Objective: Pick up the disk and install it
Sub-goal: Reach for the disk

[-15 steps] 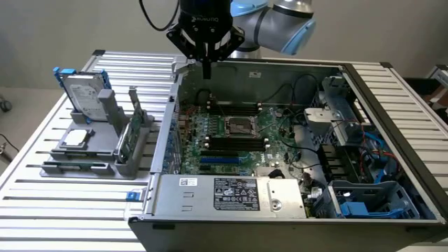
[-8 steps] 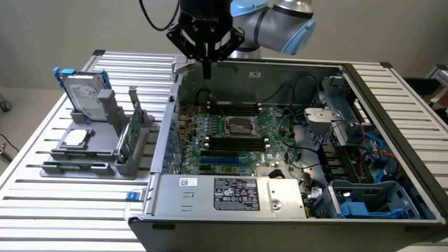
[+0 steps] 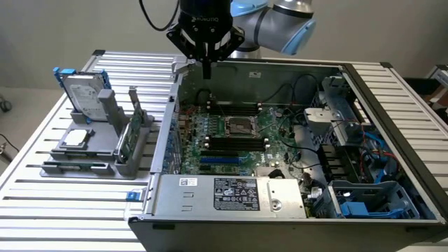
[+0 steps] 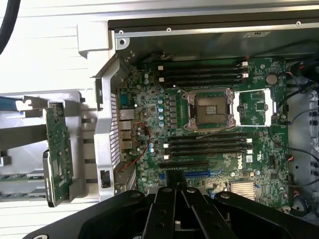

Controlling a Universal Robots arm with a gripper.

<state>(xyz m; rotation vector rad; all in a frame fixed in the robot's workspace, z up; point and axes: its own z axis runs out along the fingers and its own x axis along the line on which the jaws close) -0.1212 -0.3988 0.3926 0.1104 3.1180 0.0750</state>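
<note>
Slatted metal table [image 3: 35, 176] carries two things. Open PC case [image 3: 280, 231] sits directly below the hand [image 3: 207, 71], lid off, board facing up. Grey parts fixture [image 3: 84, 171] sits off to the hand's side, just beside the case's outer wall, both flat on the slats.

The black gripper [image 3: 207, 72] had its jaws pinched together, empty, just above the open grey metal computer box [image 3: 280, 73]. Far from the jaws, the flat silver blue-framed disk [image 3: 83, 94] stood in a grey plastic rack [image 3: 105, 157].
</note>
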